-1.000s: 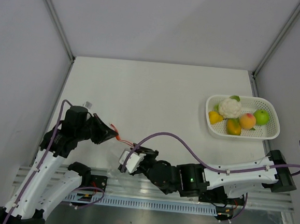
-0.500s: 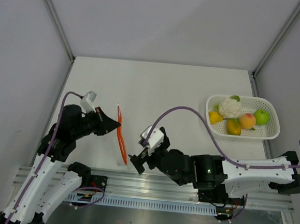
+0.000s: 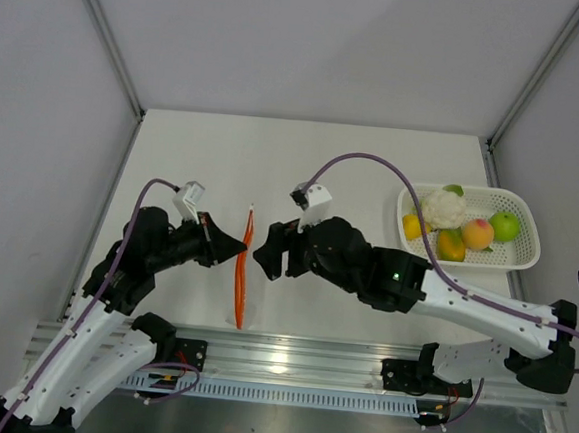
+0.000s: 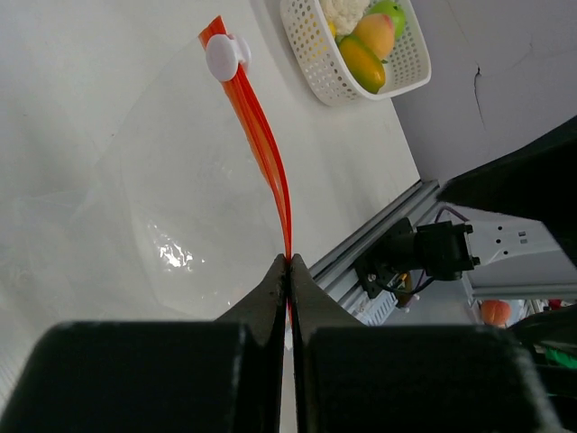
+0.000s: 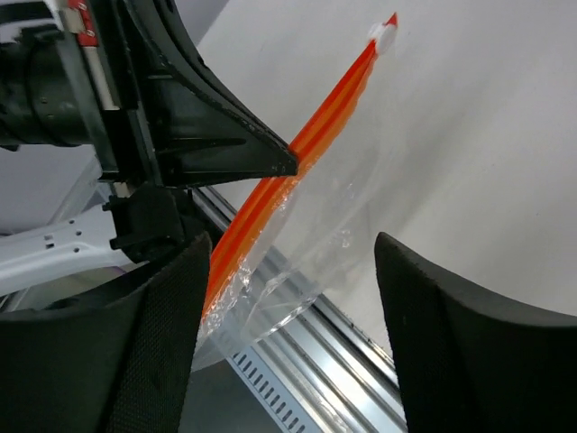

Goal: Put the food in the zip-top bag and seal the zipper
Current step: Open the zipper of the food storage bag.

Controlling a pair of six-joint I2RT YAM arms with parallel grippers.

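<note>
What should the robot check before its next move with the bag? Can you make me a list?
1. Left gripper pinching the zipper: ok, shut on it.
2. Right gripper ready to grab: ok, open and empty, right beside the bag.
3. Bag mouth open: not ok, the zipper strips lie together.
4. Slider at the zipper's end: ok, at the far end.
5. Food in the bag: not ok, all of it lies in the basket.

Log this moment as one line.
left claw: shut on zipper | right claw: open, facing zip-top bag, not gripping | food: in basket | bag: holds no food
</note>
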